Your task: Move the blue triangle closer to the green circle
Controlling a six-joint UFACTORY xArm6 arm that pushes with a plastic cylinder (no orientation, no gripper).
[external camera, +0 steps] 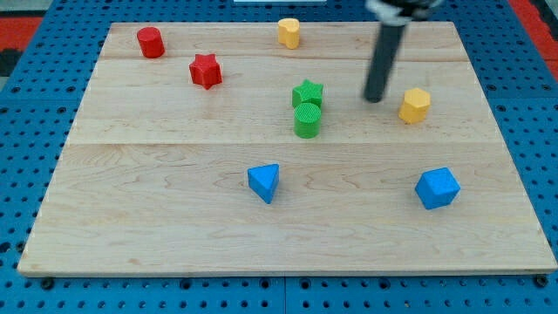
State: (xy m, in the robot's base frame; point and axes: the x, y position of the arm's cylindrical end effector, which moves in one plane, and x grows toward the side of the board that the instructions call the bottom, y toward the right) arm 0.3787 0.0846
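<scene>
Eight blocks lie on the wooden board [174, 244], two of each colour; going from the view's left, the red pair comes first: a red cylinder [150, 42] near the top left corner, and a red star [206, 71] just down and right of it. One blue triangle [264, 182] sits in the lower middle, alone on bare wood; a yellow heart [289, 32] stands at the top edge above the centre. The green pair is at the middle: a green star [308, 92] and, touching it on its lower side, the green circle [307, 120]; the blue triangle is below and slightly left of that circle, apart from it, with nothing lying between the two. My tip [375, 98] rests on the board to the right of the green star, between it and a yellow hexagon [415, 105], touching neither; it is well apart from the blue triangle. There is no claw to open or close; the arm ends in a plain dark rod. A blue cube-like block [436, 187] lies at the lower right. A blue pegboard [26, 131] surrounds the board.
</scene>
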